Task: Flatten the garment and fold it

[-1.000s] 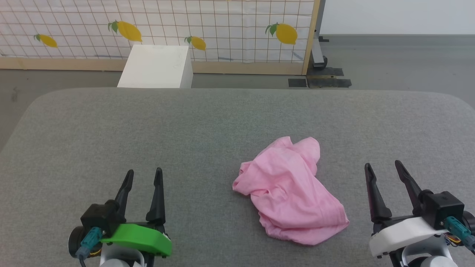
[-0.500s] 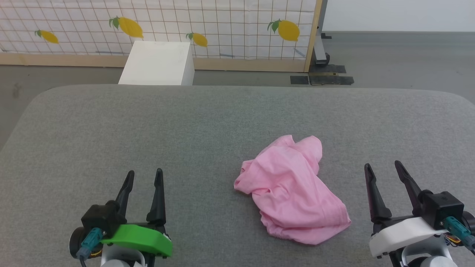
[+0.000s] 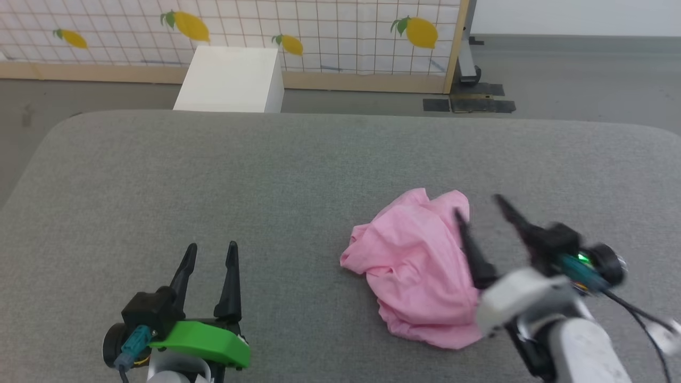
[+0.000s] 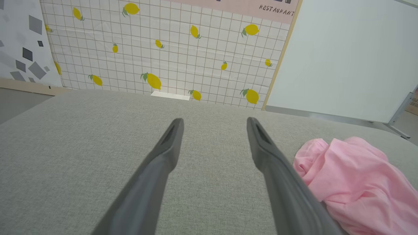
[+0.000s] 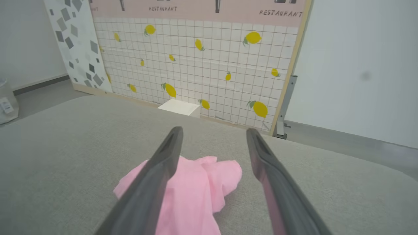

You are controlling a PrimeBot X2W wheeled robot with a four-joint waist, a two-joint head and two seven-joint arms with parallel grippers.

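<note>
My left gripper [image 3: 212, 246] sits low at the near left of the grey, felt-covered table top [image 3: 266, 170]. Its two long dark fingers [image 4: 163, 156] are spread wide and grip nothing; between them I see bare grey felt. The light pink, thin, wrinkled cloth garment [image 3: 417, 268] lies in a crumpled heap on the table's near right part, well apart from my left gripper. From my left wrist the garment [image 4: 356, 179] shows just beyond my right-hand finger.

My right gripper [image 3: 477, 205] is blurred in the head view. It is angled up and to the left over the garment's right edge, with one finger crossing the pink cloth. Its fingers are also spread wide and have hold of nothing. From my right wrist the garment [image 5: 196, 189] lies below and between those fingers. I cannot tell whether a finger touches it.

Beyond the far edge of the table stands a white square box [image 3: 229, 80]. Behind the box is a wood-framed white grid panel printed with yellow lemons [image 3: 330, 32].
</note>
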